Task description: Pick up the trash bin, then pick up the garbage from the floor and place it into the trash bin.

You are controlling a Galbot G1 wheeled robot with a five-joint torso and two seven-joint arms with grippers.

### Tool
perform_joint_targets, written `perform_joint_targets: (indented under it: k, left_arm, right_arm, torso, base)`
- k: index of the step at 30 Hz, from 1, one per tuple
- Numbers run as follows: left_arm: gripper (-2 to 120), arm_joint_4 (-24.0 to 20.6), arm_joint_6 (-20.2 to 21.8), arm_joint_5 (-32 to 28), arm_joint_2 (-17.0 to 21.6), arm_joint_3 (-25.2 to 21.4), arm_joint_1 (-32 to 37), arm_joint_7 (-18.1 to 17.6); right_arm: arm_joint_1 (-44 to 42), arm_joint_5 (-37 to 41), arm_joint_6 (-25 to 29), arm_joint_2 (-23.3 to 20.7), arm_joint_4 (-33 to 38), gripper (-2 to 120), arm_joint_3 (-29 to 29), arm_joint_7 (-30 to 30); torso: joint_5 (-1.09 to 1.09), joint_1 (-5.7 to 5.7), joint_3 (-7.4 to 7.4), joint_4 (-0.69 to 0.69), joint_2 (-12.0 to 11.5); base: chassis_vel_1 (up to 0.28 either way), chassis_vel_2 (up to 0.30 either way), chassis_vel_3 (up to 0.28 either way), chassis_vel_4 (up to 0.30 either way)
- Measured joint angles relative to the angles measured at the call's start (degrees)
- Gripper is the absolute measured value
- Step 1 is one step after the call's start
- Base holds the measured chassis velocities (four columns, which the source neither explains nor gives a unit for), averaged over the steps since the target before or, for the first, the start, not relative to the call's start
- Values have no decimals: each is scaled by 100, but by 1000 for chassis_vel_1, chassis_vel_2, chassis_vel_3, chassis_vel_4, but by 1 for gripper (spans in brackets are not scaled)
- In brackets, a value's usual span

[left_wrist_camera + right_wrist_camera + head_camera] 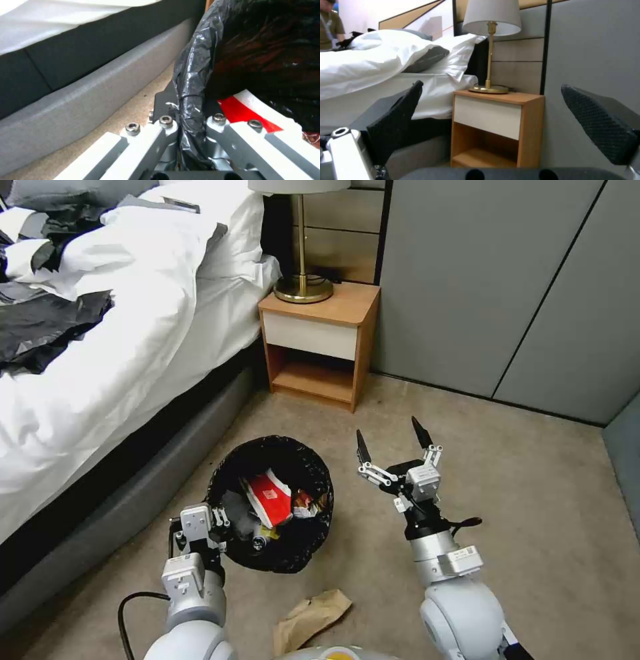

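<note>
Trash bin (270,503), black crinkly liner, red-and-white carton (270,499) inside; left end effector (217,520) pinches its rim, right end effector (395,443) spread wide, empty.

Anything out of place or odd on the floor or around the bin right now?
One piece of crumpled brown paper lies on the carpet beside the black-lined round trash bin, not in it. The left gripper is clamped on the bin's rim; the right gripper hangs open beside it.

Bin (273,500) lifted off carpet beside bed (100,347), holding red-and-white carton (270,499). Left gripper (217,523) clamps bin's near rim. Right gripper (393,443) spread wide, empty. Brown paper (310,617) on carpet near bin.
</note>
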Motion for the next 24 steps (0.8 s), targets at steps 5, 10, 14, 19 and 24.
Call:
perform_joint_targets:
  k: [5,10,14,19,24]
  left_arm:
    - [2,-5,-12,6,7,0,20,0]
    - [2,-25,-12,20,8,9,17,5]
    - [2,-30,-12,28,11,12,12,8]
    - [2,-54,-12,28,13,1,30,11]
    - [2,-57,-14,28,14,-7,35,11]
  right_arm:
    - [33,127,-23,-23,-43,100,-6,0]
    - [54,183,-16,-26,-66,100,7,0]
    - [91,227,-1,-21,-106,100,9,0]
    - [109,230,2,-12,-131,100,-2,0]
    - [113,229,2,4,-146,100,-4,-5]
  torso:
    - [0,0,0,0,0]
    - [0,0,0,0,0]
    - [0,0,0,0,0]
    - [0,0,0,0,0]
    - [0,0,0,0,0]
  base:
    - [0,0,0,0]
    - [53,63,49,59]
    - [76,80,81,82]
    - [81,101,95,98]
    - [117,106,115,121]
